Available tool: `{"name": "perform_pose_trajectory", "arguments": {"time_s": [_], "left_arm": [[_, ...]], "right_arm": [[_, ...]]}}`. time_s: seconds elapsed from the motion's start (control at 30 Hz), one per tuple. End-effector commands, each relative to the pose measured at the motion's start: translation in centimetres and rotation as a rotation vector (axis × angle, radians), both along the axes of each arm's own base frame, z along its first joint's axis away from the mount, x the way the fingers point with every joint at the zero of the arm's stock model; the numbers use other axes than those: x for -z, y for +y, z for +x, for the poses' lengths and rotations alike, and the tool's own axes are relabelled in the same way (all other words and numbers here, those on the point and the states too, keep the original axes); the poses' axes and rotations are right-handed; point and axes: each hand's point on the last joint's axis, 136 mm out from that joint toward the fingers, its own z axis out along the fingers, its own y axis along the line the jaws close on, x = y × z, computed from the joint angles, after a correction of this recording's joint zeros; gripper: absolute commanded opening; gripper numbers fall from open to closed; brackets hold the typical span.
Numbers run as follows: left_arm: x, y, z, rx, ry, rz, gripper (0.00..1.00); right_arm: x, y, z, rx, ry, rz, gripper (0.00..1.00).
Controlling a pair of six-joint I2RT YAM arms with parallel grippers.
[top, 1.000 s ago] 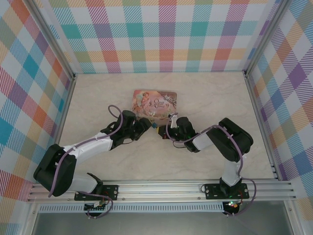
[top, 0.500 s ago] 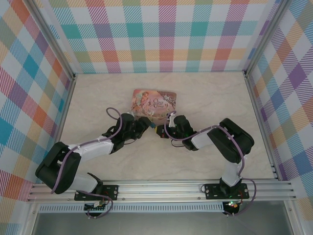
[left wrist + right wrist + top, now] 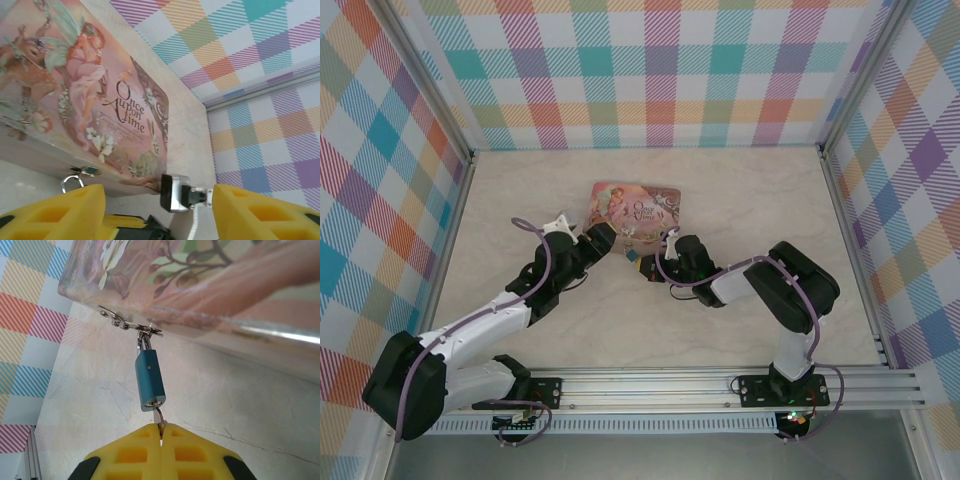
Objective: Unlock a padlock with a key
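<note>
The padlock [image 3: 150, 380], blue-teal, hangs by its thin shackle [image 3: 144, 341] from the hasp on the front of the pink tin [image 3: 210, 285]. The silvery key [image 3: 159, 417] sits in the keyhole at its lower end. My right gripper [image 3: 161, 432] is shut on the key's head, right below the padlock. In the top view the right gripper [image 3: 646, 268] sits just in front of the tin [image 3: 637, 212]. My left gripper [image 3: 603, 238] is open beside the tin's front left corner, holding nothing. In the left wrist view its yellow fingers [image 3: 75, 210] frame the shackle [image 3: 70, 182] and the tin [image 3: 85, 85].
The right wrist's small black-and-silver camera [image 3: 175, 192] with its white cable lies between the left fingers' line of sight. Plaid walls [image 3: 660, 70] enclose the marble-look table [image 3: 740, 200] on three sides. The aluminium rail [image 3: 650, 385] runs along the near edge.
The left gripper has drawn back from the padlock, up and to the left, and its arm has swung outward. The right gripper still holds the key at the padlock.
</note>
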Motion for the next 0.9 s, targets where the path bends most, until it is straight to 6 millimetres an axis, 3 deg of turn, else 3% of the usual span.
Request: {"name": "perform_pose_trajectory", "arguments": {"time_s": [0.0,0.17,0.4,0.87], "left_arm": [[2.9,0.4,-0.7,0.030,0.080,0.086,0.58],[7.1,-0.9,-1.4,0.089,0.218,0.009,0.58],[9.8,-3.3,-0.9,0.139,0.311,-0.116,0.53],[11.0,-4.6,1.2,0.100,0.313,-0.236,0.42]], "right_arm": [[-1.8,1.0,0.1,-0.020,-0.034,0.028,0.00],[-1.9,1.1,0.0,-0.025,-0.036,0.029,0.00],[-2.1,1.2,-0.1,-0.031,-0.035,0.035,0.00],[-2.1,1.5,-0.2,-0.038,-0.027,0.036,0.00]]}}
